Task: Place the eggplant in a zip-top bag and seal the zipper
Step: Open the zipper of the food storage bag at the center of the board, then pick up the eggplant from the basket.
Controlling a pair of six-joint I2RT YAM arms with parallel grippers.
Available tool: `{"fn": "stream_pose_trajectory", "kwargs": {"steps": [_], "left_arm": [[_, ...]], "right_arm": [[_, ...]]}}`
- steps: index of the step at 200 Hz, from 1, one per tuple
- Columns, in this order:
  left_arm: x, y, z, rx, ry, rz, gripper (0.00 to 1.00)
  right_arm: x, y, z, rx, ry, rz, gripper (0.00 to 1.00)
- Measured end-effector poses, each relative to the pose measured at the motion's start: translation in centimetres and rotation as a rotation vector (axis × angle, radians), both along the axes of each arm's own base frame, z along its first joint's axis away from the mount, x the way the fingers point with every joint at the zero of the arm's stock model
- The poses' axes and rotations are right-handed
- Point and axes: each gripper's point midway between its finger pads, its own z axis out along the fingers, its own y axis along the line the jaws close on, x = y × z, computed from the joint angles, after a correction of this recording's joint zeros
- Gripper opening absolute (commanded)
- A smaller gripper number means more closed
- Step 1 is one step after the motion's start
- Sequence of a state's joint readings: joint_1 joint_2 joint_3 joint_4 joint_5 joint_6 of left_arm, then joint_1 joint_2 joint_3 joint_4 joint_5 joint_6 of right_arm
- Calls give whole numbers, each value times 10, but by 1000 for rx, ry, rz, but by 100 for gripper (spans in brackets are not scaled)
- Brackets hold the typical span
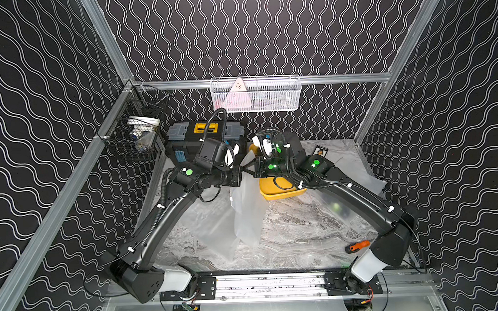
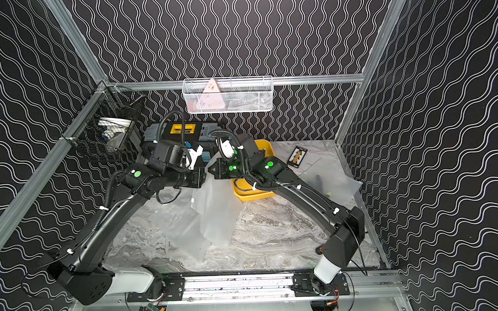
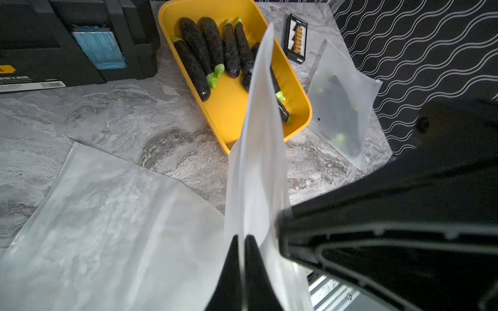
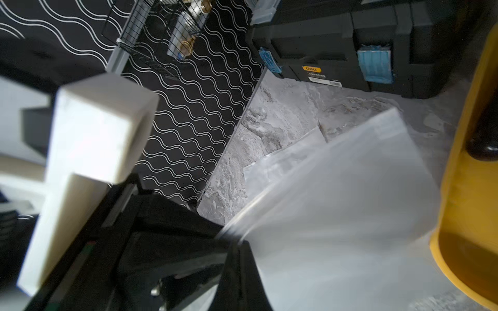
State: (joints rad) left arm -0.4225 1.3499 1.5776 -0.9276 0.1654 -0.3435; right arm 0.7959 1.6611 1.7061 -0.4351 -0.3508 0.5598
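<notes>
**Fig.** L pincer (image 3: 244, 241) pressed together on the top edge of a frosted zip-top bag (image 3: 256, 161). R pincer (image 4: 238, 243) pinches the same edge. I see the tips nearly meet at frame centre in both top views. I can't tell if the bag's lower end touches the surface (image 3: 80, 113). Eggplants (image 3: 195, 40) lie in the yellow tray (image 3: 231, 105), upper centre of L wrist view, some hidden behind the bag. Toolbox (image 4: 310, 48) label reads "deli" (image 4: 312, 69); its barcode sticker (image 3: 52, 84) is illegible. 2nd bag (image 3: 339, 107), right of frame, shows blurred dark & green shapes.
</notes>
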Motion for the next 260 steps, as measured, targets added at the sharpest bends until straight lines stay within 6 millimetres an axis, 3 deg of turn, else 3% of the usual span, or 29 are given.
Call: {"fn": "stream_pose_trajectory", "kwargs": {"steps": [42, 85, 112, 134, 157, 183, 204, 230, 260], "left_arm": [[6, 63, 45, -24, -129, 238, 0], [-7, 94, 92, -14, -264, 362, 0], [-7, 98, 97, 1, -278, 376, 0], [2, 90, 64, 28, -201, 337, 0], [7, 76, -1, 62, -46, 285, 0], [6, 53, -82, 85, 117, 230, 0], [4, 38, -142, 105, 242, 213, 0], [11, 25, -174, 95, 286, 213, 0], [24, 14, -178, 64, 261, 217, 0]], "right_arm": [[-7, 36, 23, 91, -49, 96, 0], [-6, 55, 29, 166, -35, 130, 0], [2, 60, 13, 175, -9, 120, 0], [11, 57, -22, 153, 57, 97, 0], [29, 40, -80, 88, 159, 31, 0], [42, 19, -147, 10, 275, -24, 22], [48, 0, -186, -70, 329, -58, 31], [48, -22, -200, -113, 353, -84, 38], [64, -48, -167, -121, 269, -140, 48]]}}
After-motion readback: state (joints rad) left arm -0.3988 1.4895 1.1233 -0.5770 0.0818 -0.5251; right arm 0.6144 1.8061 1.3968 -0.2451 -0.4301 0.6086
